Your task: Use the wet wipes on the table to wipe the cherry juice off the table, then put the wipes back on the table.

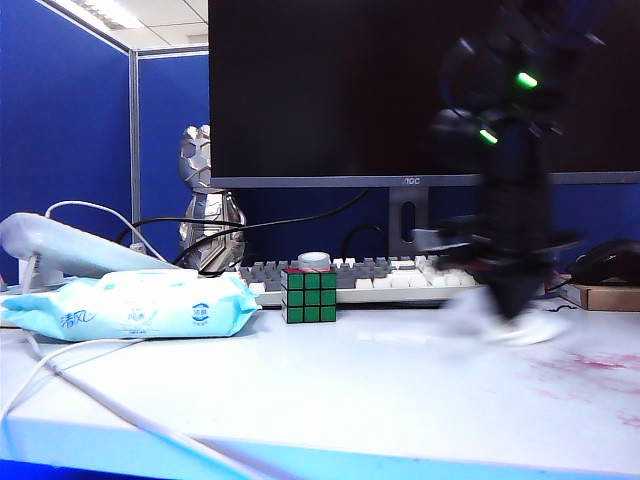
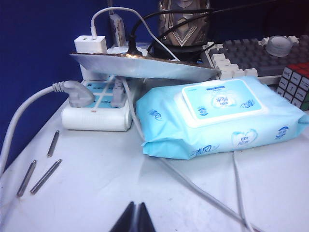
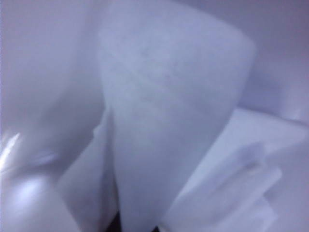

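White tissue filling the right wrist view: the wet wipes (image 3: pixel 169 121), bunched and folded right against the lens, fingers of the right gripper (image 1: pixel 515 300) hidden behind them there. Blurred in the exterior view, that dark arm, reaching down toward the right side of the table (image 1: pixel 330 400), with a pale smeared wad at its tip resting on or just above the surface. Jaws not visible in either view, but judged clamped on the wipes, given how the tissue crowded the camera and hung at the tip.

Pinkish-red cherry juice (image 1: pixel 590 365) spread thin and patchy near the right edge of the table, just beside the wad and toward the front. Stain plainly present, so wiping judged begun at most, not finished; hard to tell whether any of it had been lifted yet.

Left gripper (image 2: pixel 135 220) low over the left part of the table, its two dark tips pressed together on nothing, well apart from the stain. Ahead of it, a light-blue packet (image 2: pixel 222 116) lying flat, a white power strip (image 2: pixel 96 113) toward the back left corner, and three small metal pins (image 2: pixel 43 164) near the left edge. Behind the packet, a Rubik's cube (image 1: pixel 308 295) and a keyboard (image 1: pixel 390 275) along the back edge.

Left to do, by this reading: rubbing through the red blotches until gone, then setting the wipes back down and letting go.
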Controlling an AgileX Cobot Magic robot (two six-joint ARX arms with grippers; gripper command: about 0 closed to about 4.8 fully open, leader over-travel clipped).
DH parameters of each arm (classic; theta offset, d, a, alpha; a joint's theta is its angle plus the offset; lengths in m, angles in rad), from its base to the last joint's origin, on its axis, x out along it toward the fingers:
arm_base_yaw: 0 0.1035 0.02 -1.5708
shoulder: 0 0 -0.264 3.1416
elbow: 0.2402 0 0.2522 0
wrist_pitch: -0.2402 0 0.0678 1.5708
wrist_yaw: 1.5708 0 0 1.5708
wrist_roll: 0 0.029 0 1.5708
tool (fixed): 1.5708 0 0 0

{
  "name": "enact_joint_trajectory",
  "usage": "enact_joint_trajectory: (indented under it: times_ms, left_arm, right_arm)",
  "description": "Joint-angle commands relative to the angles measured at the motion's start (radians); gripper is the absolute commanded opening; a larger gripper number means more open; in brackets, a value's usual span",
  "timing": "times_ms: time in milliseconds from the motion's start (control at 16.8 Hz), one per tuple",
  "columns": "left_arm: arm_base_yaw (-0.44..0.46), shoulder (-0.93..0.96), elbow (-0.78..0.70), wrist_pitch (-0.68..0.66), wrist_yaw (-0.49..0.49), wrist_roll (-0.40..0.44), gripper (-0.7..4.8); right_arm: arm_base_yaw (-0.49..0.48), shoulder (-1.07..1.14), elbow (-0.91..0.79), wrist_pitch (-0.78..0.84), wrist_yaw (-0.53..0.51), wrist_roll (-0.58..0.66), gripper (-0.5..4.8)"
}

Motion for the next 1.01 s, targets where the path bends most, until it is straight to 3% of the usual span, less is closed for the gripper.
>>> enact_joint_trajectory:
  times_ms: [59, 238, 416, 476, 595, 892, 1011]
  left_arm:
    - [0.002, -0.003, -0.001, -0.013, 0.000, 0.000, 0.23]
    - [0.002, -0.003, -0.001, -0.014, 0.000, 0.000, 0.23]
    - [0.002, -0.003, -0.001, -0.013, 0.000, 0.000, 0.23]
    - [0.002, -0.003, -0.001, -0.013, 0.001, 0.000, 0.23]
    - [0.002, -0.003, -0.001, -0.013, 0.000, 0.000, 0.23]
    - [0.002, -0.003, -0.001, -0.014, 0.000, 0.000, 0.23]
    - [0.002, -0.003, -0.001, -0.013, 0.000, 0.000, 0.23]
  right_arm:
    - [-0.074, 0.038, 0.043, -0.003, 0.037, 0.061, -0.01]
    - [-0.087, 0.043, 0.117, 0.015, -0.108, 0.028, -0.01]
    - [-0.036, 0.086, 0.202, -0.103, -0.349, -0.017, -0.01]
    - [-0.011, 0.095, 0.208, -0.145, -0.363, -0.041, -0.01]
    - [0.029, 0.110, 0.208, -0.232, -0.292, -0.039, -0.01]
    - [0.040, 0.116, 0.208, -0.411, 0.123, 0.044, -0.01]
    - [0.018, 0.116, 0.208, -0.425, 0.143, 0.056, -0.01]
